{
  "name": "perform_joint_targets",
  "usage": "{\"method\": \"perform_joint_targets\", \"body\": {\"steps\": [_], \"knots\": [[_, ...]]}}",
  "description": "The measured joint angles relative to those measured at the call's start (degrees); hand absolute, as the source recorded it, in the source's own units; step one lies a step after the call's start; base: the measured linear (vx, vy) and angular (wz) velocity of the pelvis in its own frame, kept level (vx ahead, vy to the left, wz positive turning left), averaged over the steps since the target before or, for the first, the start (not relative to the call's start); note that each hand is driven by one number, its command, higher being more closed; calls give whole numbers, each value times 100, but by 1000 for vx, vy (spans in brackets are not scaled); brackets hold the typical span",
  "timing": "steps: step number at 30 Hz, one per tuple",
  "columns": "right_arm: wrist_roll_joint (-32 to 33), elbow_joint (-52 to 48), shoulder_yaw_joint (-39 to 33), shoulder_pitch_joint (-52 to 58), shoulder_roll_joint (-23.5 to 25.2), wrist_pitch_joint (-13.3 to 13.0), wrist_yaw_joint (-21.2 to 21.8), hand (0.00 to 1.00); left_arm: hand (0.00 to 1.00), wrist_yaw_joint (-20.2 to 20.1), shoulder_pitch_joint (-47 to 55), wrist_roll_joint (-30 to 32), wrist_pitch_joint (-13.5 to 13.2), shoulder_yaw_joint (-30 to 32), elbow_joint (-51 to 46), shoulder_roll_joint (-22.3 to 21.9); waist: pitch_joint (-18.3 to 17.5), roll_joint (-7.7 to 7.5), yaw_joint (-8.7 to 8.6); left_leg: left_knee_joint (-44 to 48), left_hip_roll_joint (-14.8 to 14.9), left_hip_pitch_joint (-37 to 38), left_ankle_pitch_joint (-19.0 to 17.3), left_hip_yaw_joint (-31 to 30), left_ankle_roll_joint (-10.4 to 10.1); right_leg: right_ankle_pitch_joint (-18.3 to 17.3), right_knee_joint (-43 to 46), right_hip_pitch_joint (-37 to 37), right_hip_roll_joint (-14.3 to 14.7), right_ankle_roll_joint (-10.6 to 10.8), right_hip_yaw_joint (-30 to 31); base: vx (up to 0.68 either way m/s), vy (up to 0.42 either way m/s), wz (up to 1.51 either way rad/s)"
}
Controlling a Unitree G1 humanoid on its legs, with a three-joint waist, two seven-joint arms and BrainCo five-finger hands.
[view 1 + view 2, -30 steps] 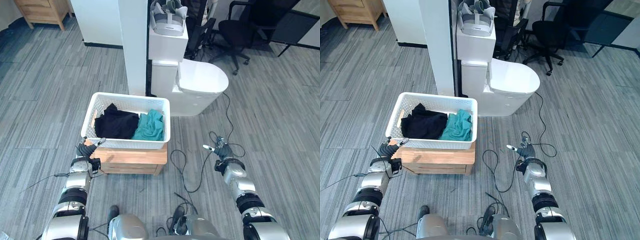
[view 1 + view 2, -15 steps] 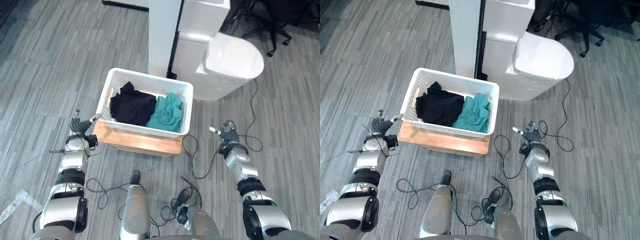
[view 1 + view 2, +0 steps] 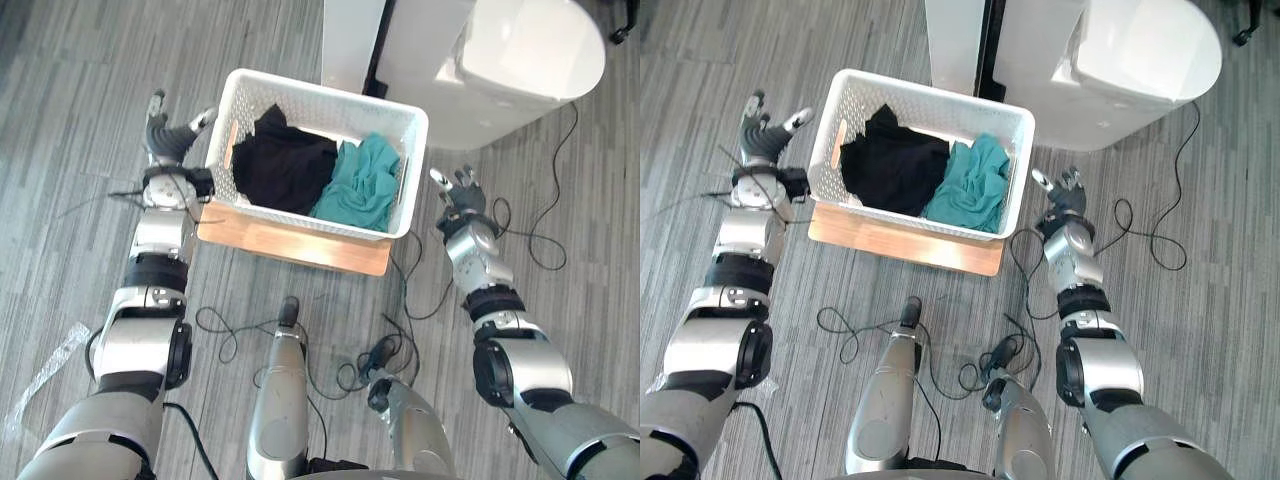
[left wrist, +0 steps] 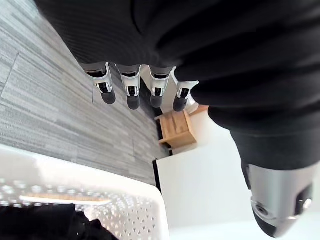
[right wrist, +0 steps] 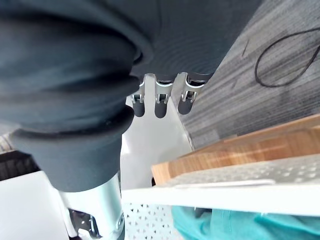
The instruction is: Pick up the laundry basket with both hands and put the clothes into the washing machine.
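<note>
The left hand [image 4: 131,82] reaches out with its fingers [image 4: 159,86] straight in a row and its thumb [image 4: 277,200] set apart, open and holding nothing; past them lies the white laundry basket [image 4: 75,172], its perforated wall showing; black clothes [image 4: 45,222] lie inside it; beyond is grey striped floor [image 4: 45,95], a small wooden cabinet [image 4: 177,129] and a white panel [image 4: 210,180].

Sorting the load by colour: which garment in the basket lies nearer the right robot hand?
The teal garment, at the end of the basket beside the right robot hand; the black garment lies at the other end, by the left robot hand.
</note>
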Motion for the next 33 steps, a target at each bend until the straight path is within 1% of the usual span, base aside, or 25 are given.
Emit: {"method": "perform_joint_targets", "body": {"steps": [2, 4, 6, 7, 9, 10, 11, 13, 14, 15, 16, 17, 18, 19, 22, 24, 25, 27, 31, 33], "knots": [[26, 72, 165, -336, 11, 70, 22, 0, 0, -171, -489, -12, 13, -59, 352, 0, 15, -7, 6, 93, 63, -300, 13, -76, -22, 22, -1, -215, 68, -21, -57, -20, -52, 0], [142, 167, 300, -493, 14, 164, 26, 0, 0, -252, -794, -12, 49, -69, 563, 2, 26, -7, -4, 95, 86, -422, 41, -137, -67, 48, -6, -294, 98, -5, -134, 3, -35, 4], [260, 181, 503, -575, 65, 178, 78, 0, 0, -253, -1206, -2, 101, -68, 682, 32, 44, -39, 20, 87, 173, -523, 55, -179, -91, 121, -81, -333, 195, -30, -214, 23, -52, 1], [318, 181, 554, -623, 83, 178, 101, 0, 0, -256, -1292, 10, 101, -66, 698, 75, 52, -55, 20, 80, 197, -548, 62, -179, -103, 130, -107, -350, 218, -42, -218, 19, -67, -12], [455, 179, 713, -944, 163, 176, 128, 0, 0, -311, -1624, 133, 122, 27, 823, 308, 80, -100, 1, 21, 300, -678, 134, -150, -211, 223, -221, -467, 319, -73, -233, 10, -71, -18], [492, 178, 790, -1026, 164, 172, 131, 0, 0, -374, -1706, 216, 135, 33, 860, 386, 97, -115, 7, -55, 352, -679, 177, -136, -231, 290, -282, -490, 372, -91, -235, 4, -72, -14], [504, 178, 863, -1083, 168, 174, 143, 0, 0, -418, -1749, 308, 139, 41, 860, 446, 117, -149, -2, -127, 389, -678, 235, -124, -280, 322, -329, -498, 402, -88, -255, 7, -83, -11], [498, 178, 1026, -1180, 158, 176, 165, 0, 0, -532, -1843, 432, 166, 57, 896, 498, 155, -206, 5, -198, 473, -681, 264, -122, -314, 334, -386, -501, 486, -106, -298, 14, -83, -4], [439, 178, 1096, -1220, 150, 199, 226, 0, 0, -627, -1890, 519, 188, 56, 944, 517, 172, -240, -9, -267, 499, -681, 318, -125, -360, 342, -400, -514, 510, -117, -329, 18, -73, -4], [315, 184, 1235, -1274, 129, 284, 272, 0, 0, -750, -1934, 584, 235, 46, 1042, 551, 190, -274, -9, -317, 562, -697, 340, -130, -368, 363, -403, -555, 569, -148, -347, 17, -65, -4], [296, 187, 1292, -1305, 127, 316, 289, 0, 0, -770, -1934, 635, 247, 42, 1060, 577, 193, -281, -17, -320, 576, -727, 354, -140, -392, 364, -402, -580, 583, -150, -356, 16, -49, -4], [189, 267, 1331, -1397, 111, 414, 401, 0, 0, -880, -1940, 751, 279, 9, 1081, 624, 202, -289, -29, -319, 586, -785, 364, -178, -398, 369, -402, -622, 602, -157, -396, 21, -35, -3], [103, 370, 1351, -1454, 81, 450, 485, 0, 0, -949, -1973, 848, 302, -17, 1098, 628, 219, -306, -20, -319, 606, -806, 370, -179, -390, 386, -402, -644, 619, -178, -410, 35, -30, -3], [74, 468, 1456, -1486, 21, 540, 561, 0, 0, -1023, -2083, 990, 309, -54, 1153, 679, 263, -356, -5, -319, 624, -811, 370, -181, -389, 387, -402, -645, 636, -181, -420, 43, -22, -4], [-111, 569, 1492, -1607, -23, 628, 774, 0, 0, -1257, -2349, 1217, 309, -205, 1247, 953, 341, -512, -29, -310, 653, -846, 370, -223, -389, 400, -411, -653, 672, -198, -481, 33, -15, 1], [-136, 624, 1499, -1669, -134, 631, 869, 0, 0, -1410, -2390, 1346, 309, -280, 1277, 1034, 348, -526, -15, -287, 644, -922, 370, -268, -389, 418, -437, -683, 676, -198, -522, 38, 1, 5], [-136, 623, 1554, -1676, -201, 630, 904, 0, 0, -1513, -2389, 1395, 326, -348, 1301, 1098, 348, -527, -17, -277, 653, -957, 370, -283, -389, 498, -496, -690, 702, -184, -526, 34, 15, 1], [-134, 624, 1622, -1729, -259, 625, 917, 0, 0, -1618, -2389, 1404, 347, -432, 1301, 1219, 353, -536, -15, -251, 647, -1020, 370, -295, -389, 534, -568, -702, 715, -188, -529, 16, 12, 0], [-123, 631, 1723, -1908, -340, 595, 988, 0, 0, -1644, -2389, 1626, 347, -441, 1302, 1422, 359, -548, -20, -161, 664, -1203, 371, -299, -385, 589, -645, -813, 756, -193, -508, 13, 15, -9], [-76, 643, 1834, -1983, -356, 541, 1005, 0, 0, -1743, -2388, 1848, 347, -439, 1301, 1552, 390, -605, -21, -118, 700, -1255, 370, -286, -384, 615, -686, -842, 789, -231, -504, 12, -6, -10]]}}
